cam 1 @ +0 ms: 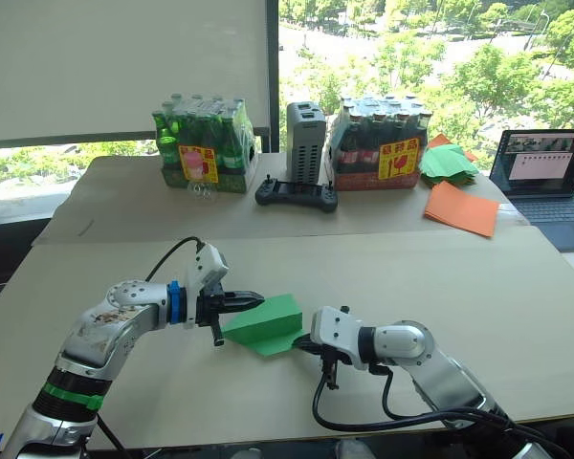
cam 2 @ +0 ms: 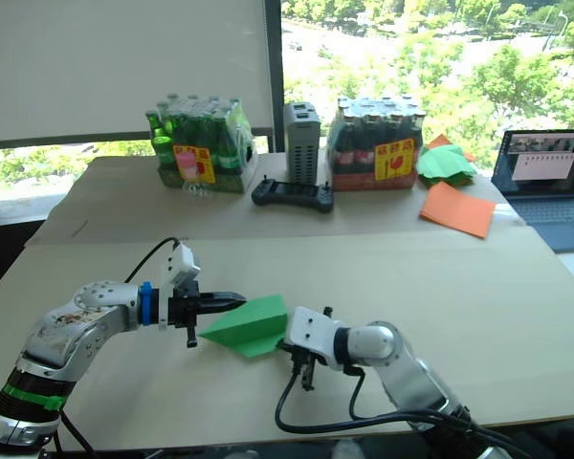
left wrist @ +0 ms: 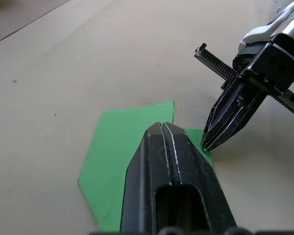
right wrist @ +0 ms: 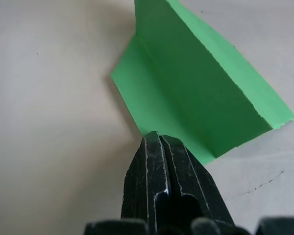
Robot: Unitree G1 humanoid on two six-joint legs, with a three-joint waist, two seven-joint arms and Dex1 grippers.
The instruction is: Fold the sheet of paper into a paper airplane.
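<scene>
The sheet of paper (cam 1: 265, 326) is bright green and folded into a pointed shape. It lies on the near part of the tan table (cam 1: 478, 296), with one flap raised along a crease (right wrist: 196, 83). My left gripper (cam 1: 256, 299) is shut, and its tips (left wrist: 161, 126) rest over the paper's left part. My right gripper (right wrist: 154, 134) is also shut, its tip at the paper's near right edge. It also shows in the left wrist view (left wrist: 208, 143), touching the paper's corner. I see no paper between either pair of fingers.
At the back of the table stand a pack of green bottles (cam 1: 206, 143), a grey box (cam 1: 304, 142), a black controller (cam 1: 297, 196) and a pack of dark bottles (cam 1: 378, 143). Orange sheets (cam 1: 462, 207) and a green paper stack (cam 1: 447, 163) lie back right, beside a laptop (cam 1: 540, 172).
</scene>
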